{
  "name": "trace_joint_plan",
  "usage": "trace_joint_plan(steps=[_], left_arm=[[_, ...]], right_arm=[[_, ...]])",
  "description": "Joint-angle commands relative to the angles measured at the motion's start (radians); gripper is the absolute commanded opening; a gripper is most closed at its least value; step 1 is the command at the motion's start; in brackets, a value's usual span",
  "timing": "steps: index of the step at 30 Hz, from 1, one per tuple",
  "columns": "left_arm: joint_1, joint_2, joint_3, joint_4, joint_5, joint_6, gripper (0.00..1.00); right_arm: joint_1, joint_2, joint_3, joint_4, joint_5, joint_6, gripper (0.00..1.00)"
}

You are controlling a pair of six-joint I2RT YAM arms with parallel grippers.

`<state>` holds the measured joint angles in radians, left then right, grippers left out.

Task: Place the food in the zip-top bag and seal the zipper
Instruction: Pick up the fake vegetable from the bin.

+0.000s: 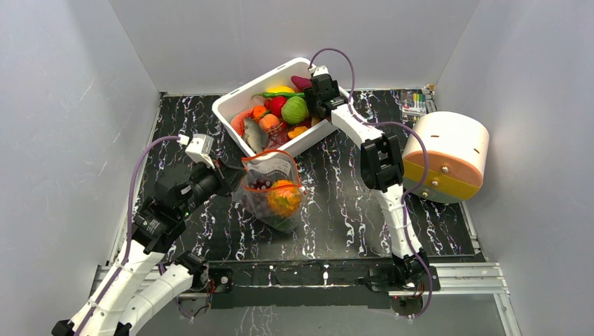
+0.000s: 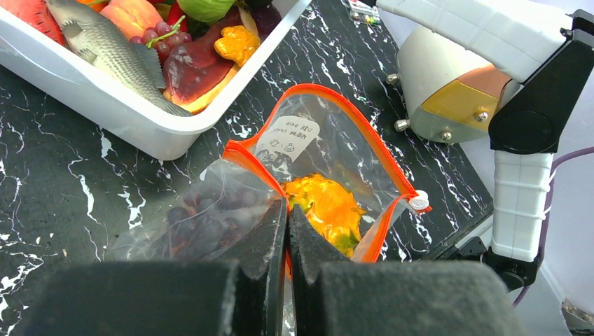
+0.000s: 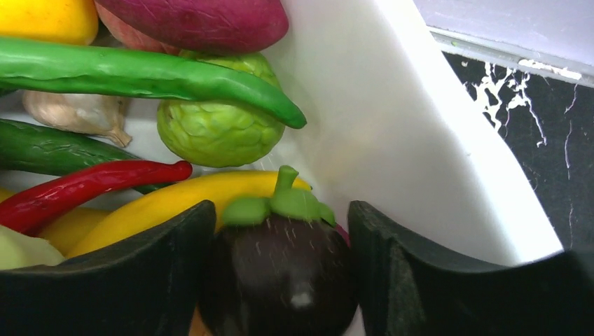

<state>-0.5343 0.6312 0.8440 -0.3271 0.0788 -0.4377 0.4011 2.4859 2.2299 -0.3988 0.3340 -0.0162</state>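
The left gripper is pinched tight on the mouth of the zip-top bag, dragon fruit and grapes inside. The right gripper straddles a mangosteen in the white tub, jaws spread, grip unclear.

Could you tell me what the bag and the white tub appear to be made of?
The bag looks like thin clear plastic film: glossy, crinkled, see-through. The tub is probably rigid plastic: smooth, opaque white, with a soft sheen along its rim.

Overhead camera looks down from behind; both close wrist cameras share the tub.
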Motion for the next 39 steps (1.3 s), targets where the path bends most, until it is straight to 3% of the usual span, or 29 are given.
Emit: trace_joint_plan(steps=[1,7,12,29,39], left_arm=[[-0.003,0.002,0.03,0.057,0.012,0.01,0.0],[-0.004,-0.004,0.027,0.06,0.011,0.003,0.0],[-0.004,-0.001,0.033,0.066,0.019,-0.006,0.0],[-0.004,0.025,0.015,0.091,-0.02,0.011,0.0],[-0.004,0.047,0.014,0.116,-0.015,0.004,0.0]], right_arm=[[0.001,-0.014,-0.004,0.069,0.024,0.012,0.6],[0.002,-0.074,-0.029,0.084,-0.024,0.037,0.4],[0.002,-0.128,-0.032,0.084,-0.054,0.054,0.32],[0.002,-0.3,-0.077,0.041,-0.154,0.107,0.23],[0.004,-0.606,-0.359,-0.016,-0.313,0.204,0.21]])
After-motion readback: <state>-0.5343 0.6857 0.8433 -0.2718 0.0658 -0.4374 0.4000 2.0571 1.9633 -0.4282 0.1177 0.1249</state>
